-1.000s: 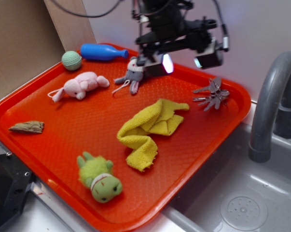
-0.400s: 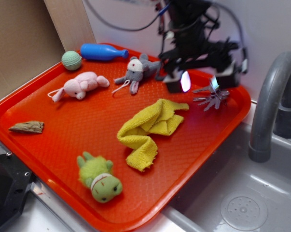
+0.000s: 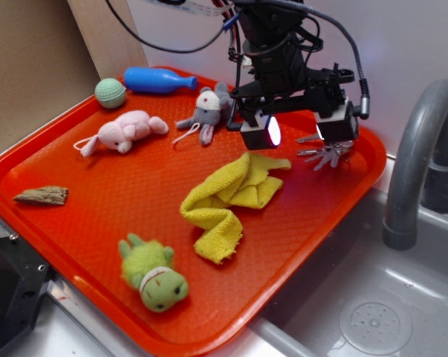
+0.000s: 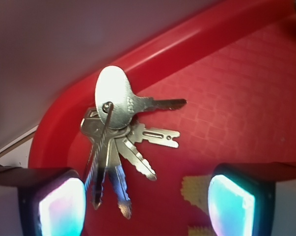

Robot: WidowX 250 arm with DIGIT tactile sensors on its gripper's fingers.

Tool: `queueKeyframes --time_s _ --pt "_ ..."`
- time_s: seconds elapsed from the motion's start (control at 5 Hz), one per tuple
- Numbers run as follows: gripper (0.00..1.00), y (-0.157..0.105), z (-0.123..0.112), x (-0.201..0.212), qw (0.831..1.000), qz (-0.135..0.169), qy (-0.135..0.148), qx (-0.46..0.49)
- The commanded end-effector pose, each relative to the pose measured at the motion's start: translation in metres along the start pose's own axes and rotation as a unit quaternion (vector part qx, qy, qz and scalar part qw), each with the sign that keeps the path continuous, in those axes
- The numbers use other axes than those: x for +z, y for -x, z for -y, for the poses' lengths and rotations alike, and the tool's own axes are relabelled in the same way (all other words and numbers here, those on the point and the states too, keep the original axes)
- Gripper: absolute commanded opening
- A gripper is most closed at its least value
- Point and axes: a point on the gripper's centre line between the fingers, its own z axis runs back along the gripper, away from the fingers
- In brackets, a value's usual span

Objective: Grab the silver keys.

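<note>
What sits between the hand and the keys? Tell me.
In the wrist view only red tray and an edge of the yellow cloth separate the open hand from the keys.

The silver keys (image 4: 119, 142) lie in the tray's (image 3: 97, 216) far-right corner.

silver keys (image 3: 327, 155) partly hidden behind end effector (image 3: 299, 132), fingertips (image 4: 62, 206) cut off by wrist view's bottom edge

The gripper (image 3: 299, 132) hangs spread wide over the tray (image 3: 97, 230), one finger (image 3: 336, 128) above the keys (image 3: 329, 155).
</note>
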Motion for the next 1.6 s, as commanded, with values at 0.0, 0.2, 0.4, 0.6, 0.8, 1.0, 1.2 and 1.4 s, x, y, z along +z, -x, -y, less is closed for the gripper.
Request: queueKeyframes --time_s 0.0,0.2,0.4,0.6,0.8,1.0,1.2,1.4 --pt "1.0 -0.01 0.03 0.003 0.998 0.011 0.034 -0.045" --pt "1.0 -0.007 0.029 -0.001 0.999 0.004 0.028 -0.034" --pt "0.0 0.002 0.024 -0.001 0.999 -0.001 0.021 -0.029" --pt "0.0 0.01 0.022 0.003 0.999 0.0 0.018 -0.03" --pt "0.0 0.013 0.022 0.004 0.999 0.013 0.012 -0.045" --pt "0.0 0.011 0.02 0.002 0.999 0.01 0.009 -0.045" --pt "0.0 0.007 0.018 0.004 0.998 0.015 0.012 -0.064" --pt "0.0 0.001 0.008 0.032 0.989 0.032 0.01 -0.141"
